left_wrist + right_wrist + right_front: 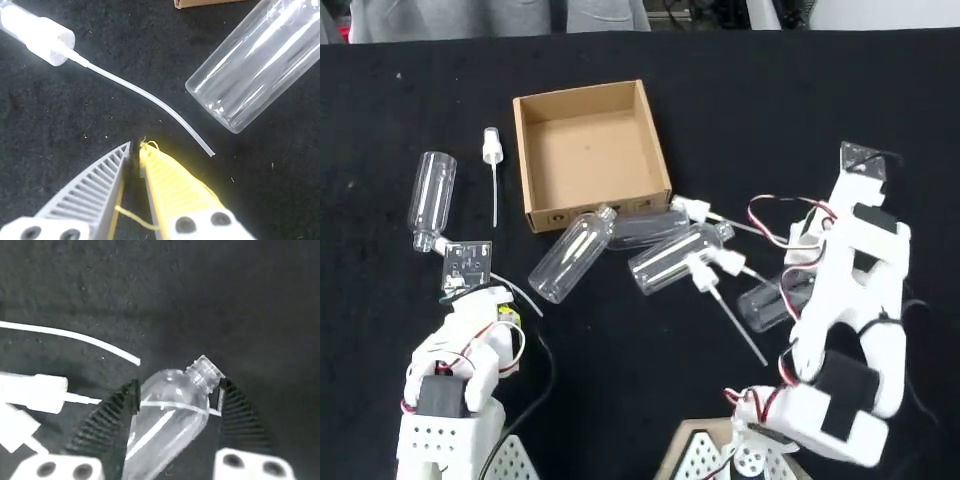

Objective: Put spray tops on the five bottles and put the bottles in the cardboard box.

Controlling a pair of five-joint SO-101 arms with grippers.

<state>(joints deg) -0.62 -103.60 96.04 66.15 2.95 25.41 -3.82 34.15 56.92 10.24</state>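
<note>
Straddling bottle (170,415), right jaws apart, base cropped

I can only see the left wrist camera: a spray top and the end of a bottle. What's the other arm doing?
Observer: The right gripper is open around an uncapped bottle.
Operator: Is anything in the box yet?
Observer: No, the cardboard box has no bottles in it.
Operator: Are there bottles I can't see?
Observer: Yes. A lone bottle lies on the left arm's side of the box, with a loose spray top between it and the box.
</note>
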